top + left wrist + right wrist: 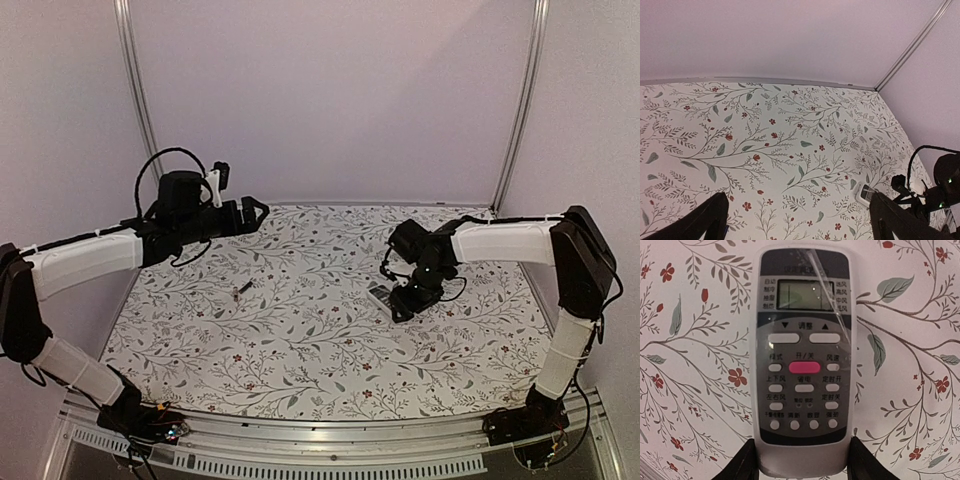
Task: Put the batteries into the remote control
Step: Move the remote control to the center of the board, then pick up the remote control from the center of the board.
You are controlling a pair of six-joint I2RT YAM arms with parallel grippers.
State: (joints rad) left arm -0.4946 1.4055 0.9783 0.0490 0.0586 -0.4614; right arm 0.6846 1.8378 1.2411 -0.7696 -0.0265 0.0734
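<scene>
The remote control lies face up on the floral table, with a grey button panel, a small screen and a pink button. My right gripper straddles its near end, and both black fingers press against its sides. From above, the remote sits right of centre under that gripper. It also shows in the left wrist view. One battery, a tiny dark cylinder, lies on the table left of centre. My left gripper is open and empty, held high at the back left.
The floral table cover runs out to pale walls at the back and sides, with metal posts in the corners. The right arm's black cables loop just above the remote.
</scene>
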